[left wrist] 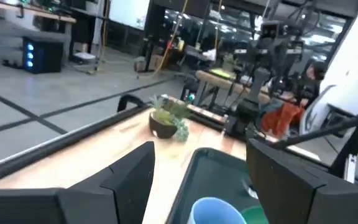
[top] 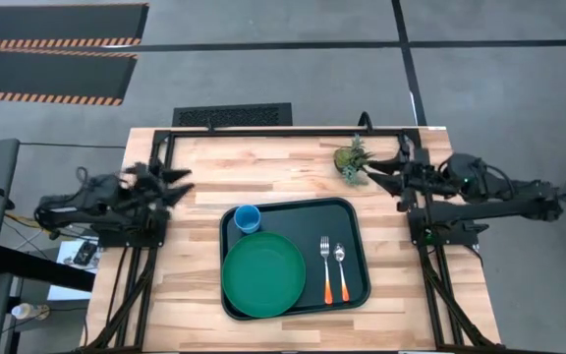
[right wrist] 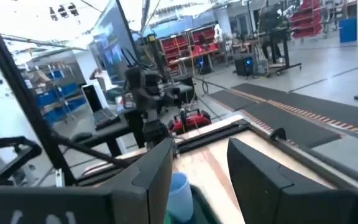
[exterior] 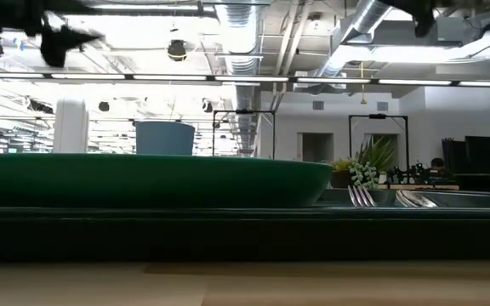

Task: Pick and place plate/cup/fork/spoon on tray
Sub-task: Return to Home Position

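The dark tray (top: pixel 357 211) lies at the table's middle. On it sit the green plate (top: pixel 263 274) at the near left, the light-blue cup (top: pixel 248 218) at the far left corner, and the fork (top: pixel 326 267) and spoon (top: pixel 341 269) side by side at the right, heads toward the far edge. My left gripper (top: pixel 183 185) is open, raised at the table's left edge. My right gripper (top: pixel 373 169) is open, raised at the far right, by a small plant. Both hold nothing.
A small potted plant (top: pixel 352 161) stands on the table's far right, just beside my right gripper. Bare wood lies around the tray on all sides. Black frame rails run along the table's far edge and both sides.
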Controlling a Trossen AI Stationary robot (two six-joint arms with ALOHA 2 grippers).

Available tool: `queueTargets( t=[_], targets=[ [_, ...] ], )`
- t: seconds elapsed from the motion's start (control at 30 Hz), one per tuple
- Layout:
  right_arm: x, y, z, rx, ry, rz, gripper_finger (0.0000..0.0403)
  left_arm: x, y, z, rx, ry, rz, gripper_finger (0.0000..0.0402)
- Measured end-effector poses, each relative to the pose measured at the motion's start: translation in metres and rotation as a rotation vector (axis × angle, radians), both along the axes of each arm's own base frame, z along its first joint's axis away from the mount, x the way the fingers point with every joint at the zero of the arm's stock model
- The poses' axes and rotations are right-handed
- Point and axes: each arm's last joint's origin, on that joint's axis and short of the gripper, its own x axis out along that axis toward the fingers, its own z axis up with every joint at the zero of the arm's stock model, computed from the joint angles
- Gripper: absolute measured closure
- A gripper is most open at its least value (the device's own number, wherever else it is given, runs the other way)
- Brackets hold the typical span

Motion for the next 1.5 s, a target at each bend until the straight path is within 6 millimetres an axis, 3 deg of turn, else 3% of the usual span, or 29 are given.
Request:
queueTargets(
  t=[0.1,0.33,0.47,0.77,1.1,1.5],
  targets=[
    [-0.010,-0.001,-0.024,0.025,-0.012,-0.047,0.0222,0.017,-0.001,-0.011,-0.002,-0.030,-0.003,0.0164],
    [-0.023,-0.001,-0.093,0.096,-0.161,-0.051,0.0226,0.037,-0.005,-0.068,-0.056,-0.086,-0.092,0.0164],
    [-0.014,0.001,-0.122,0.054,-0.194,0.001,0.0227,0.038,-0.009,-0.074,-0.075,-0.023,-0.121,0.0164],
    [-0.009,0.000,-0.130,0.030,-0.113,-0.037,0.0227,0.037,-0.010,-0.075,-0.062,-0.021,0.004,0.0164],
    [-0.008,0.000,-0.147,0.029,0.062,-0.037,0.0225,0.037,-0.011,-0.075,-0.118,-0.041,-0.006,0.0164],
    [-0.007,0.000,-0.148,0.030,0.077,-0.037,0.0227,0.037,-0.011,-0.075,-0.115,-0.039,-0.006,0.0164]
  ],
)
